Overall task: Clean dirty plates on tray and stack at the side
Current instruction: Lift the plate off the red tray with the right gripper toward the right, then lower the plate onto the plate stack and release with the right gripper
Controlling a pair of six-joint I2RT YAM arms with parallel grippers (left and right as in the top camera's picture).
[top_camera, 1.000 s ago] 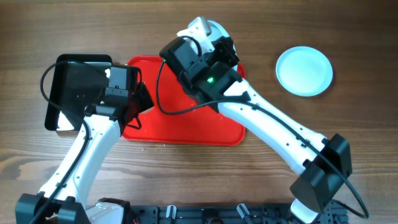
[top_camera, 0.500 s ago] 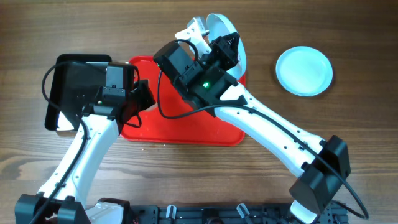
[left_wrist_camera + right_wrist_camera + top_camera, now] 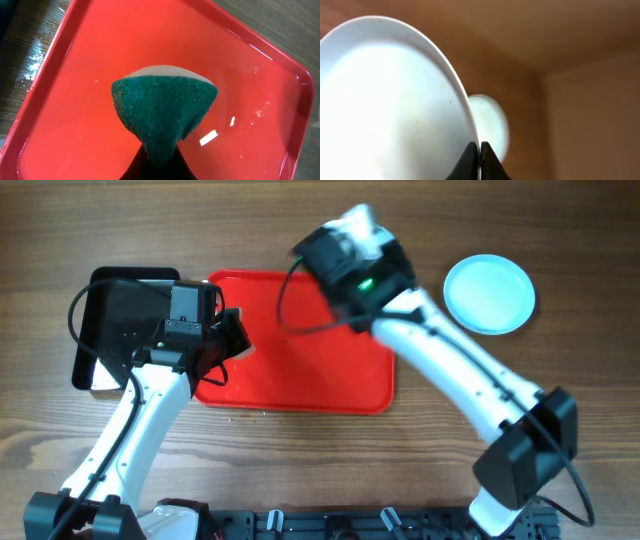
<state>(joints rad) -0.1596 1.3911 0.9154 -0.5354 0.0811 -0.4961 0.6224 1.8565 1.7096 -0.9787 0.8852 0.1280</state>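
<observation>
Left gripper (image 3: 155, 159): nearest item, over the 9 o'clock end of the red tray (image 3: 320, 370), jaws closed on the narrow lower end of a sponge (image 3: 162, 110). The sponge shows a green scouring face toward the wrist camera and a pale layer along its far edge. It fans out wider beyond the fingers and is over the tray floor; whether it touches cannot be told. The red tray is a flat rectangle with a low rim and rounded corners, lying at the centre of the table (image 3: 150, 220). Its floor shows a few small pale glints, and it cannot be told whether these are water or crumbs. Black tray (image 3: 120, 310): glossy and smaller, just beside the red tray at its 9 o'clock, partly under the left arm. Right gripper (image 3: 479, 150): beyond the tray's 12-to-1 o'clock edge, blurred in the overhead view, jaws pinched on the rim of the held plate (image 3: 395, 105). The held plate is round and pale, raised off the table and tilted on edge, its face pale in the wrist view. Resting plate (image 3: 489, 294): same kind, flat on the bare wood at the tray's 2 o'clock, apart from the tray and beyond the held plate in the right wrist view.
</observation>
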